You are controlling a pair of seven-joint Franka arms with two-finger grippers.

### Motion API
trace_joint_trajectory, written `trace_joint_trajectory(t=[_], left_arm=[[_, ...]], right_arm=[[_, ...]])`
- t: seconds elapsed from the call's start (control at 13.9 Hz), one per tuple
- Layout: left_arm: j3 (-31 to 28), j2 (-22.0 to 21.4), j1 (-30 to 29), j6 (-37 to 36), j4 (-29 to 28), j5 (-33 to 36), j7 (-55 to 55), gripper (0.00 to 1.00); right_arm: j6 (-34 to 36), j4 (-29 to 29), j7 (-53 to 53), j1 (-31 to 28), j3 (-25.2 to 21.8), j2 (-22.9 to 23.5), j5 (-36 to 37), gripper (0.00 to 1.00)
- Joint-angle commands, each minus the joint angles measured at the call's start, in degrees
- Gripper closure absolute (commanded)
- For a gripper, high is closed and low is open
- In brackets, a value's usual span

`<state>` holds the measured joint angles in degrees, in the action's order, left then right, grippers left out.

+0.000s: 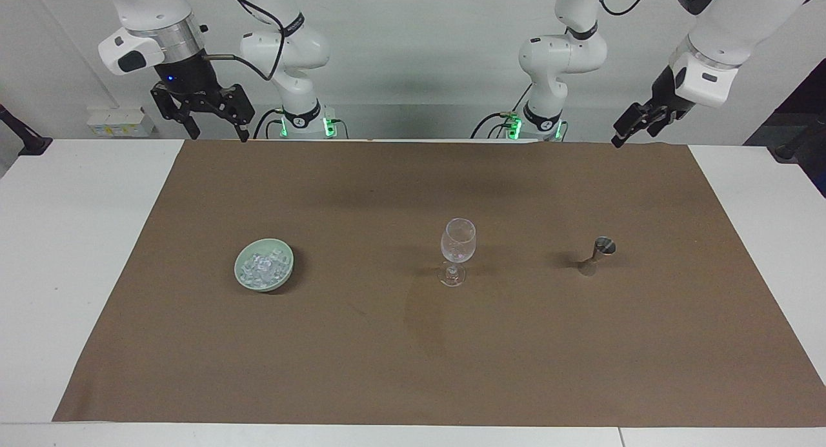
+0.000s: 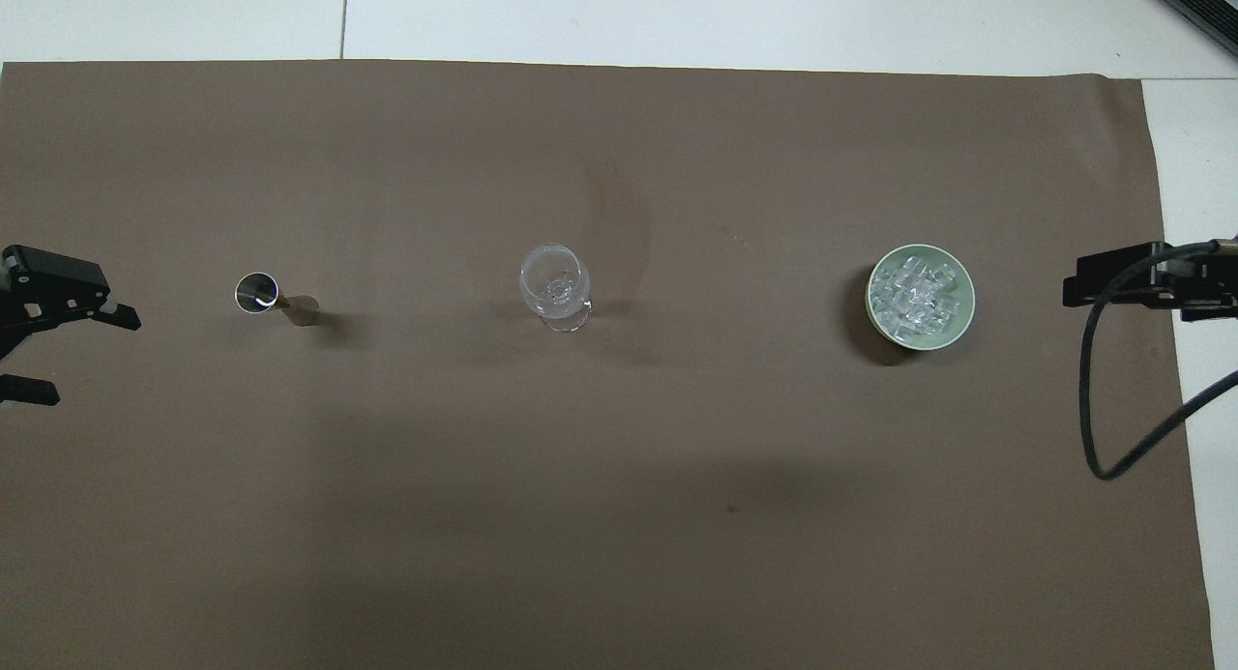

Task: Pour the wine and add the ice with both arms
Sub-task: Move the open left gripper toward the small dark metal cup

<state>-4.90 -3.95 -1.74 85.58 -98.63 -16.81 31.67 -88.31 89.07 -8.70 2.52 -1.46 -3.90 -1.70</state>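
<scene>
- Grippers first, both raised at our end: left gripper (image 1: 621, 135) over the cloth (image 1: 413, 344) edge, jaws wide, holding nothing; right gripper (image 1: 211, 123) waits w/ fingers spread, empty.
- Mid-cloth we see a row: ice (image 1: 262, 268) piled in green bowl (image 1: 242, 274) toward right arm's end, wine glass (image 1: 457, 242) upright in the centre, metal jigger (image 1: 598, 254) toward left arm's end, all well apart.

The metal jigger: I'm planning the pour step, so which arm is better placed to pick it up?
Probably the left. The jigger stands toward the left arm's end of the cloth; the left gripper hangs open at that end. The right gripper, also open, hangs nearer the ice.
</scene>
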Motion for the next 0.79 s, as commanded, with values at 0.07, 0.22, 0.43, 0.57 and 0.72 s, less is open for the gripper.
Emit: trace_joint_trajectory(t=[0.07, 0.22, 0.43, 0.57, 0.72], left_arm=[[-2.8, 2.4, -0.2, 1.8, -2.5, -7.9, 6.4, 0.0], [-3.5, 3.9, -0.6, 2.0, -3.1, -11.0, 8.9, 0.0], [-4.6, 6.8, -1.7, 2.8, -3.4, -15.9, 13.7, 0.0], [-7.6, 10.2, -2.2, 3.0, -3.2, -20.8, 14.6, 0.0], [-9.9, 12.6, -2.3, 4.2, -3.3, -24.1, 15.0, 0.0]], right_arm=[[0.7, -0.3, 1.3, -0.9, 0.3, 0.2, -1.0, 0.0], [0.6, -0.3, 1.3, -0.9, 0.3, 0.2, -1.0, 0.0], [0.6, -0.3, 1.3, -0.9, 0.3, 0.2, -1.0, 0.0], [0.6, -0.3, 1.3, -1.0, 0.3, 0.2, -1.0, 0.0], [0.6, -0.3, 1.3, -0.9, 0.3, 0.2, -1.0, 0.0]])
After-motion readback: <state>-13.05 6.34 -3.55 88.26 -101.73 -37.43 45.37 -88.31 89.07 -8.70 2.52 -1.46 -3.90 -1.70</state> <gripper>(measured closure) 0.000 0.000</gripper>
